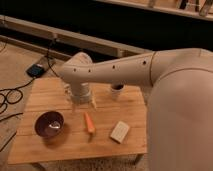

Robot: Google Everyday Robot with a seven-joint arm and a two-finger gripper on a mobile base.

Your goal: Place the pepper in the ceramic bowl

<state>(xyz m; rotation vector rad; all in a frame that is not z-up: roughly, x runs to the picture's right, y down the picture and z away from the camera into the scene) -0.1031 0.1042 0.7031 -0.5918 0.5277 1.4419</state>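
Note:
The pepper (89,122), small, slender and orange, lies on the wooden table (50,95) near its middle. The ceramic bowl (49,124), round and dark maroon with a shiny inside, sits to the pepper's left near the table's front-left. My gripper (83,104) hangs below the white arm's wrist, just behind and above the pepper, a little to its left. The arm reaches in from the right across the table's back half.
A pale cream rectangular block (120,131) lies right of the pepper. A small dark white-rimmed cup (117,89) stands at the back, partly hidden by the arm. Cables (10,97) and a dark box (36,70) lie on the floor left of the table.

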